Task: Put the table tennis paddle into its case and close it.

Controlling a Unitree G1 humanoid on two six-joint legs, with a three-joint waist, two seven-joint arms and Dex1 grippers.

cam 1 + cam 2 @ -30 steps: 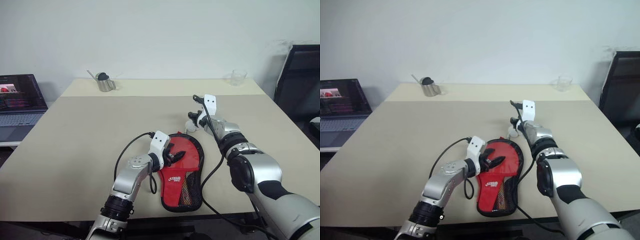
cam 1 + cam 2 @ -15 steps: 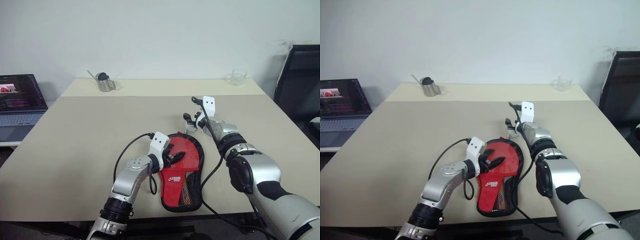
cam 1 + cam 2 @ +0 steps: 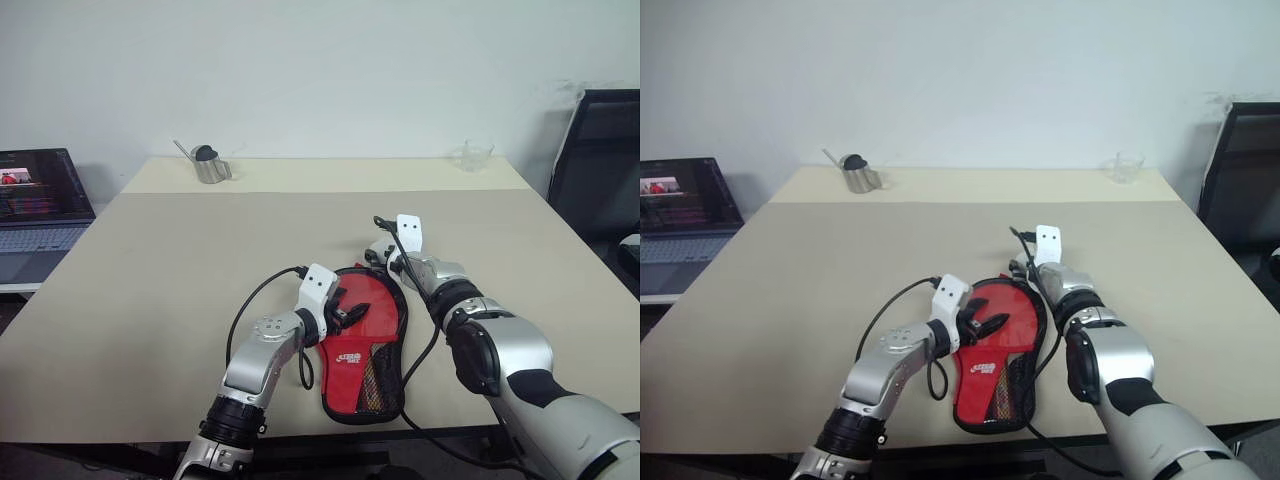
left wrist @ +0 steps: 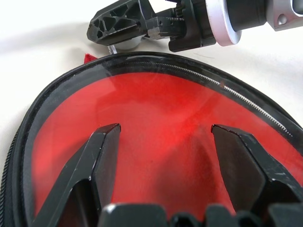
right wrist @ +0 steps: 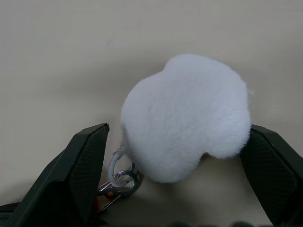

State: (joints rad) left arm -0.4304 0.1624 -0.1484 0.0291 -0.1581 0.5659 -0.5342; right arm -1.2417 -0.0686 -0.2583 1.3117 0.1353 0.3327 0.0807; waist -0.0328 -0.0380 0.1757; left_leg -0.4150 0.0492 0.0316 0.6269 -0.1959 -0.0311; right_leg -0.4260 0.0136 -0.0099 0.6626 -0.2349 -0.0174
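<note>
The case lies flat near the table's front edge, long axis toward the robot, under the part-open left gripper — while the right gripper, nearer, stands spread around the white ball at its far rim.

A beige table runs back to a white wall, with a paler strip along its far edge. On that strip, far left, stands a small metal jug with a dark lid and a thin handle or spout sticking up to the left. At the far right corner stands a clear glass. Off the table's left side, an open laptop sits on a lower surface, screen lit. A black chair stands by the right edge.
</note>
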